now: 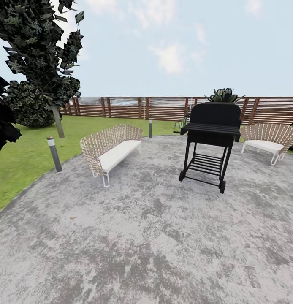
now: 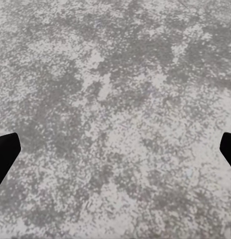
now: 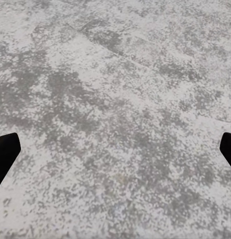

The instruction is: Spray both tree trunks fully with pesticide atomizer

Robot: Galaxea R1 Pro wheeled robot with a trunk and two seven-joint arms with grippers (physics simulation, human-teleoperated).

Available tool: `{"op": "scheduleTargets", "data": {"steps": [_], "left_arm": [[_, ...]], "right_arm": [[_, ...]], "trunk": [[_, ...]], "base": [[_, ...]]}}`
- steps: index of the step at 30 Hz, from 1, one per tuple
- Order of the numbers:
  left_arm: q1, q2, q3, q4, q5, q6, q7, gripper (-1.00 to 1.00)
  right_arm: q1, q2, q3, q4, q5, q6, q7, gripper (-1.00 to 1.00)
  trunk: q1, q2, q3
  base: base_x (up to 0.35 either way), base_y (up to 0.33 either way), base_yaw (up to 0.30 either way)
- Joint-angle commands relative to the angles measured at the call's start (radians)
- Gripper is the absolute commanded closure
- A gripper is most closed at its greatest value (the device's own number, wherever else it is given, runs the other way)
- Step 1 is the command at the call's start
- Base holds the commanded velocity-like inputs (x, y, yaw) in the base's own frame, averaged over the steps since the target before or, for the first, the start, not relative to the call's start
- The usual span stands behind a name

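Black wheeled grill (image 1: pixel 210 141) and woven wicker bench (image 1: pixel 111 148) seen on mottled grey paving (image 1: pixel 146 245); left pincer (image 2: pixel 115 152) and right pincer (image 3: pixel 115 152) spread wide, nothing held.

Mottled grey paving (image 1: pixel 146 245), black grill (image 1: pixel 210 143)

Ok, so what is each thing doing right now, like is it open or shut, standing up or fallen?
Left tool: open, holding nothing, above grey paving.
Right tool: open, holding nothing, above grey paving.
Black grill: lid shut, standing upright on its wheels.
Near wicker bench: upright, seat bare.
Far wicker bench: upright, seat bare.
Grey bollard: upright at the lawn's edge.
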Motion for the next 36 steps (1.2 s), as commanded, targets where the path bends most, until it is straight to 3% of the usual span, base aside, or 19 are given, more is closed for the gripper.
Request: {"op": "scheduleTargets", "data": {"steps": [1,36], "left_arm": [[0.0,0.0,0.0,0.0,0.0,0.0,0.0,-1.0],[0.0,0.0,0.0,0.0,-0.001,0.0,0.001,-1.0]], "right_arm": [[0.0,0.0,0.0,0.0,0.0,0.0,0.0,-1.0],[0.0,0.0,0.002,0.0,0.002,0.0,0.001,-1.0]], "trunk": [[0.004,-0.007,-0.003],[0.138,-0.252,-0.114]], "base": [[0.0,0.0,-0.001],[0.0,0.0,0.0]]}}
